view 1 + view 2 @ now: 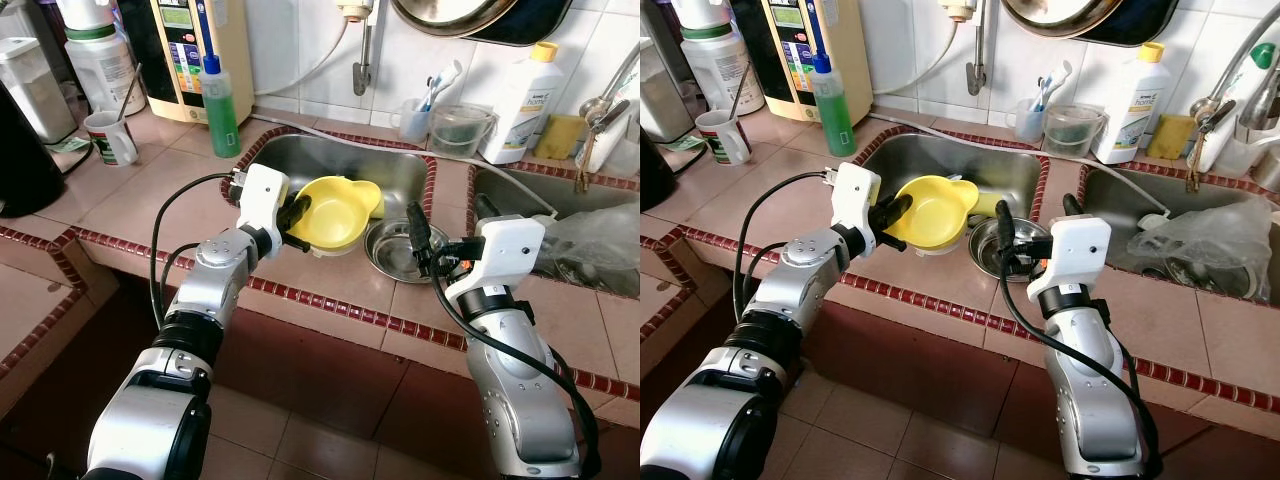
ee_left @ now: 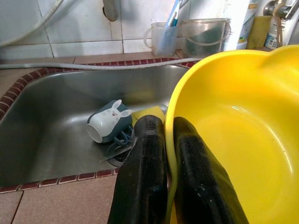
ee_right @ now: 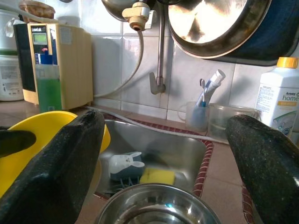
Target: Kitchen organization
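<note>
Left wrist view: left gripper pinches yellow bowl rim

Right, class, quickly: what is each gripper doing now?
Left gripper: shut on the rim of the yellow plastic bowl.
Right gripper: open, over the round steel bowl.

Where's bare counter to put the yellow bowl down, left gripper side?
Free: tan tiles between the white mug, green bottle and left sink; also the front ledge below the steel bowl. Crowded: sink floor, back ledge. Left gripper pinches the yellow bowl; right gripper is open.
</note>
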### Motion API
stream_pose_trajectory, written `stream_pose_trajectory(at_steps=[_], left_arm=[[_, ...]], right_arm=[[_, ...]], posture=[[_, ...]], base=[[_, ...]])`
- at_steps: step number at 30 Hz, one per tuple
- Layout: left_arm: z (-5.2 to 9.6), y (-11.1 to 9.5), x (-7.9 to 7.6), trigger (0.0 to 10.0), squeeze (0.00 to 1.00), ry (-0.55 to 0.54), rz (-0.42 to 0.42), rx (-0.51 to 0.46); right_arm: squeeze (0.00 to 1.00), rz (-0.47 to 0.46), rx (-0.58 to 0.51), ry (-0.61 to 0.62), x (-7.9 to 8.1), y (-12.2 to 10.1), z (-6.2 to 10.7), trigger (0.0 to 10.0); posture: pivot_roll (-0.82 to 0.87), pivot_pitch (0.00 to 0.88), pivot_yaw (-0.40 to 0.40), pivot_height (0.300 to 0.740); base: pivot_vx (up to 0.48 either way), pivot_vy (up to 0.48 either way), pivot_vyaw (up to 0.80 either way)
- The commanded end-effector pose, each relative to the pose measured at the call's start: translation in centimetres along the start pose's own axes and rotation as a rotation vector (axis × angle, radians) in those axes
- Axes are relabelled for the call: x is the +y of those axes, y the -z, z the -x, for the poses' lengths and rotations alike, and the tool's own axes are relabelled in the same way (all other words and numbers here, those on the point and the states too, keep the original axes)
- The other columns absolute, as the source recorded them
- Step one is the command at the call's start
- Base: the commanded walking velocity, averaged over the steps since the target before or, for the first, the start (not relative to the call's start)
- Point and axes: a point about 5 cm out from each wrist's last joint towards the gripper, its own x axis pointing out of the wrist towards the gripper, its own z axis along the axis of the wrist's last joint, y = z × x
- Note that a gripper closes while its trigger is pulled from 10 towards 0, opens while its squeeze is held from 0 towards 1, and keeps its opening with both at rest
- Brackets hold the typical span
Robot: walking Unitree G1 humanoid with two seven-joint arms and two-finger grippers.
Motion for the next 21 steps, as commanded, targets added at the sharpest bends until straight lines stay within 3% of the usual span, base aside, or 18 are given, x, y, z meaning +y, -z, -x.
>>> stream_pose_trajectory(at_steps=[1,21], left_arm=[[-0.28,-0.84,0.11,10.0,0.00,0.004,-0.001,-0.015],[-0.34,-1.08,0.23,10.0,0.00,0.004,0.003,-0.019]], right_arm=[[0.00,0.005,0.000,-0.017,0.17,-0.16,0.11,10.0],[0.00,-0.005,0.040,-0.044,0.81,0.51,0.85,10.0]], posture=[[-0.07,0.000,0.019,0.740],[-0.07,0.000,0.026,0.740]], base=[[0.000,0.000,0.00],[0.000,0.000,0.00]])
